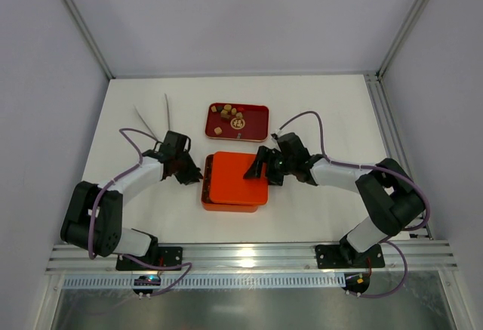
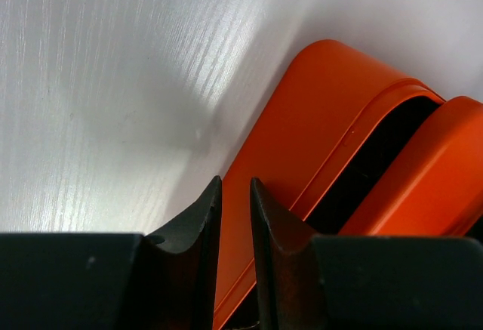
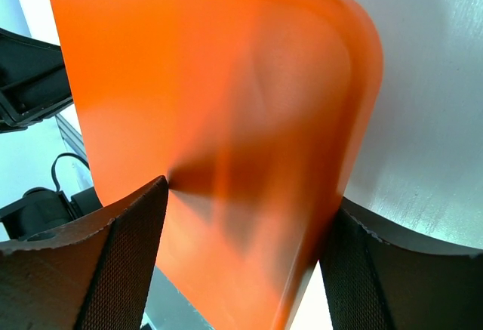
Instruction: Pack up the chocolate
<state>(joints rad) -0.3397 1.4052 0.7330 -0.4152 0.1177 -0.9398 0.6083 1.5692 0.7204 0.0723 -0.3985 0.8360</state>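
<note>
The chocolate (image 1: 230, 114), several small brown and cream pieces, lies in a red tray (image 1: 256, 127) at the back. The orange box (image 1: 226, 206) stands mid-table with the orange lid (image 1: 235, 177) lying on it, slightly offset. My right gripper (image 1: 258, 168) grips the lid's right edge: in the right wrist view the gripper (image 3: 247, 198) has one finger on the lid's (image 3: 226, 81) top face and the other behind its rim. My left gripper (image 1: 195, 173) is against the box's left side. In the left wrist view the gripper (image 2: 235, 186) is nearly closed and empty before the box wall (image 2: 302, 118), and the lid (image 2: 445, 171) sits askew above a dark gap.
Two thin white sticks (image 1: 153, 121) lie at the back left. White walls and frame posts enclose the table. A metal rail (image 1: 249, 254) runs along the near edge by the arm bases.
</note>
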